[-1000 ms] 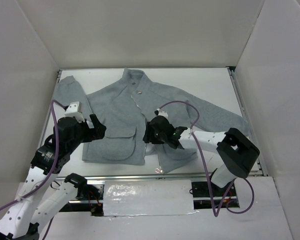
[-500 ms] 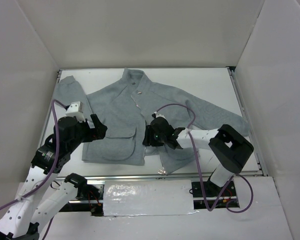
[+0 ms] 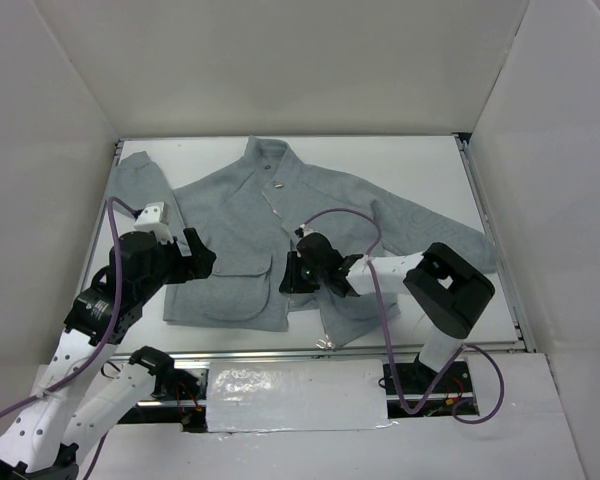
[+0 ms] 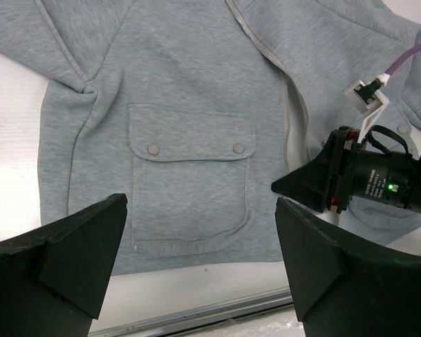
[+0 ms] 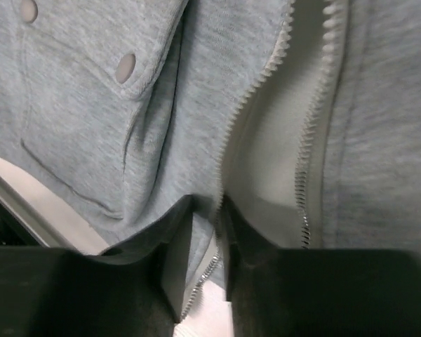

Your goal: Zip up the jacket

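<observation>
The light-grey jacket [image 3: 235,210] lies flat on the table, collar at the far side, its front parted below the chest. My right gripper [image 3: 285,272] is low on the left front panel's zipper edge. In the right wrist view its fingers [image 5: 205,210] stand narrowly apart astride the left row of zipper teeth [image 5: 249,105], with fabric filling most of the gap. The other row of teeth [image 5: 312,126] runs beside it, white lining between. My left gripper [image 4: 200,232] hovers wide open above the left flap pocket [image 4: 189,189], holding nothing.
A metal rail [image 3: 360,352] runs along the table's near edge just below the hem. White walls close in the back and both sides. The jacket's left sleeve [image 3: 140,180] reaches the far-left corner. A small metal zipper end [image 3: 323,342] lies at the hem.
My right gripper has slid left onto the left zipper edge and its fingers have narrowed around it. The left arm has barely moved and stays open.
</observation>
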Tool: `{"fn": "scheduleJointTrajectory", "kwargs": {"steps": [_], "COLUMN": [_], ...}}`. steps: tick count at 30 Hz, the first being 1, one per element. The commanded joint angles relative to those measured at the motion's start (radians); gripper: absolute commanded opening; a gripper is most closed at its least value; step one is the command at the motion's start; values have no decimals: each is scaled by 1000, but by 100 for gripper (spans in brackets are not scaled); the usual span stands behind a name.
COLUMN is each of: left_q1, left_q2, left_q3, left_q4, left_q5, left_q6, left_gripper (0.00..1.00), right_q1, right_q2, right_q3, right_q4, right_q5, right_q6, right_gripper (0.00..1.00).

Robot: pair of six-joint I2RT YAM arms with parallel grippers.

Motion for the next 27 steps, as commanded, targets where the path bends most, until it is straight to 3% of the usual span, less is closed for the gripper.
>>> {"fn": "scheduleJointTrajectory", "kwargs": {"steps": [1, 2, 6, 11, 15, 21, 27], "left_q1": [-3, -3, -3, -3, -4, -10, -38], "left_q2": [-1, -2, -11, -10, -27, -134, -221], "left_q3": [2, 2, -3, -3, -23, -225, -449], "left_q4": [39, 40, 43, 66, 115, 368, 525], "left_q5": [19, 17, 20, 81, 292, 626, 721], "left_q6": [20, 20, 18, 34, 6, -155, -267], "left_gripper": [100, 99, 99, 99, 98, 96, 93], "right_q1": [-8, -8, -11, -12, -15, -15, -12], "right_q2": [28, 29, -8, -136, -259, -293, -295], "right_q3": [22, 22, 10, -25, -85, -98, -102], "right_q4": [80, 77, 76, 105, 237, 353, 436], "right_q5": [-61, -61, -31, -78, -190, -310, -374], "right_q6": [8, 12, 38, 71, 156, 226, 293], "right_gripper": [29, 19, 0, 0, 0, 0, 0]}}
